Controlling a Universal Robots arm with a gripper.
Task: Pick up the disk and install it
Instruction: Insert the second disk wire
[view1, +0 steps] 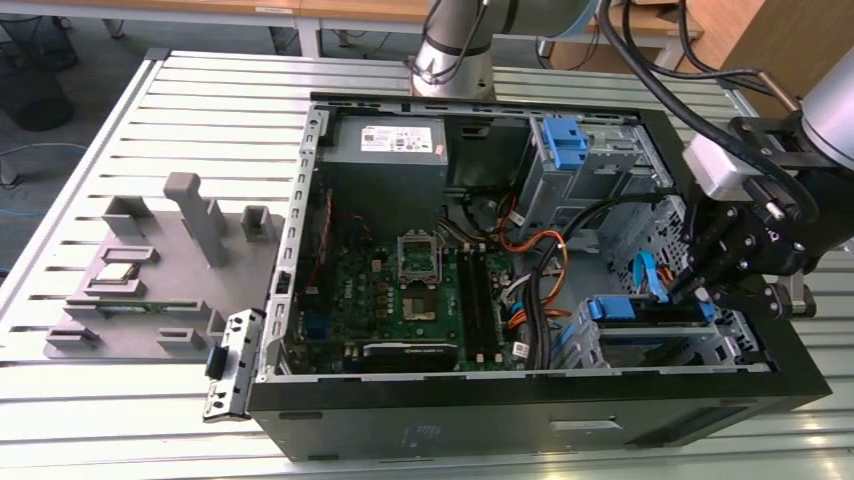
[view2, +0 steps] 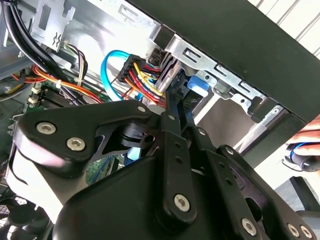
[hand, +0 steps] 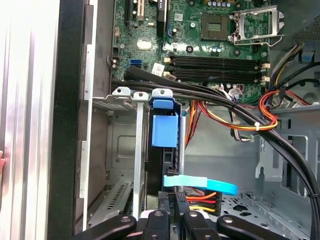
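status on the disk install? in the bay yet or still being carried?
Looks done: the disk stands in the metal drive cage at the case's corner, its blue bracket tab at the cage mouth. In hand: the hand is down at that bay, right at the disk's cabled end in the first wrist view. Left: whether the disk is fully seated or released can't be told from these views.

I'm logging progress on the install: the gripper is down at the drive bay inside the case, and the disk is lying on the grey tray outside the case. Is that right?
Not the last part. The disk stands in the drive bay inside the case, right at the gripper, as the first wrist view shows. The grey tray carries no disk in the exterior view.
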